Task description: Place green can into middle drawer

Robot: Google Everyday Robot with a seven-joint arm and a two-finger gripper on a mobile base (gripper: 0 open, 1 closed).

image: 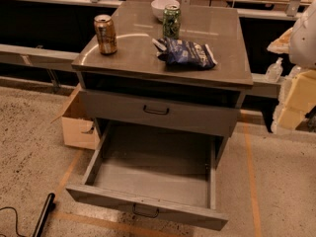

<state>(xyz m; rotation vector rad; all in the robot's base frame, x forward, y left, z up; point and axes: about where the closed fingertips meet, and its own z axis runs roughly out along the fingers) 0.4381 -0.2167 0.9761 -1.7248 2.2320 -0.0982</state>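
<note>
The green can (171,21) stands upright at the back middle of the grey cabinet's top (222,38), just in front of a white bowl (161,6). The middle drawer (148,181) is pulled far out near the floor, and its inside is bare. Its black handle (145,211) faces me. The drawer front above it (158,111) is pushed in. A white and cream part of my arm (302,58) shows at the right edge, beside the cabinet and well away from the can. The gripper itself is in view.
A gold-orange can (105,34) stands at the top's front left. A dark blue snack bag (185,52) lies in front of the green can. A cardboard box (76,125) sits on the floor left of the cabinet. A black cable end (43,214) lies at bottom left. A clear bottle (274,69) stands at the right.
</note>
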